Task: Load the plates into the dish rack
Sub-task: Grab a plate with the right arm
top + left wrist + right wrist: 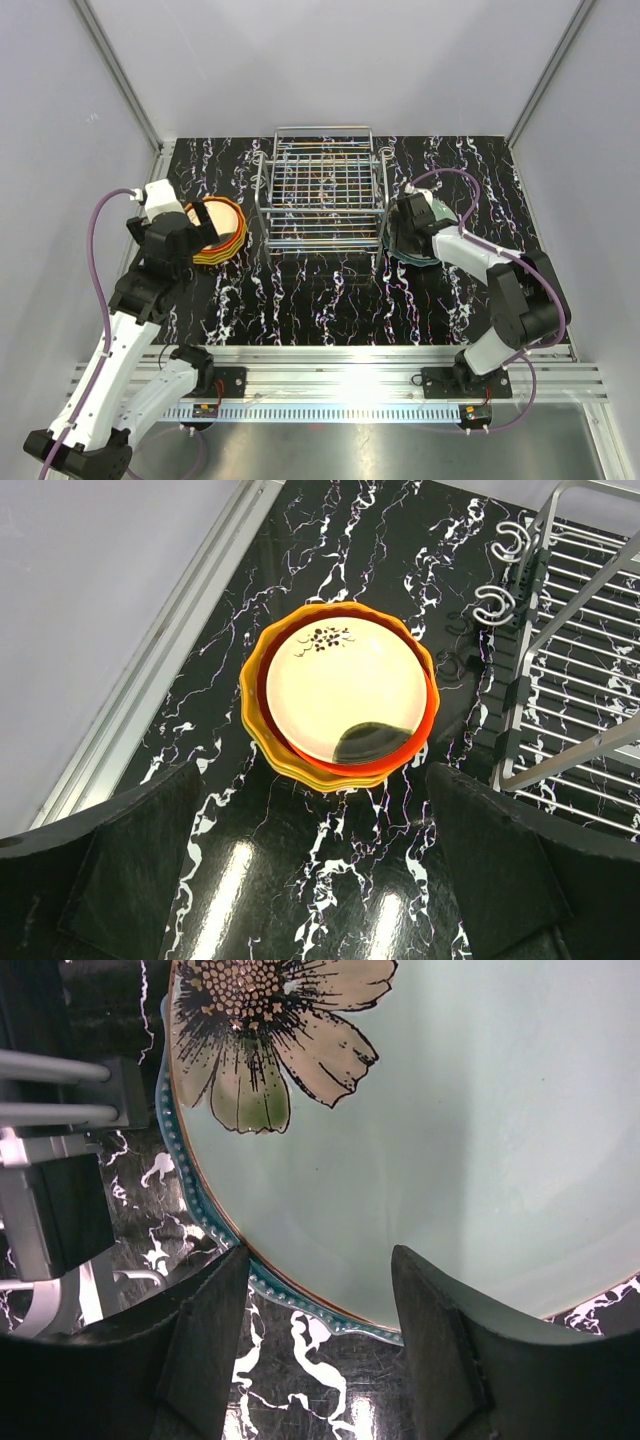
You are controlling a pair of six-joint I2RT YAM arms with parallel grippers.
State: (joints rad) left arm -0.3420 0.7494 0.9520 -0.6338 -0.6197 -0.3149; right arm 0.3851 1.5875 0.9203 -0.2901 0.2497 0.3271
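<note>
Hovering right claw (318, 1272) — parted, flower-printed mint plate (450, 1140)

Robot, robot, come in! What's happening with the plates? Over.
Left jaws open above plate stack. Right jaws apart at mint plate rim. Dish rack empty, nothing blocking.

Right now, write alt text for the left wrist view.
A stack of wavy-rimmed plates, a cream one on top, sits on a black marbled table. The open left gripper frames the bottom edge; the dish rack shows at right.
</note>
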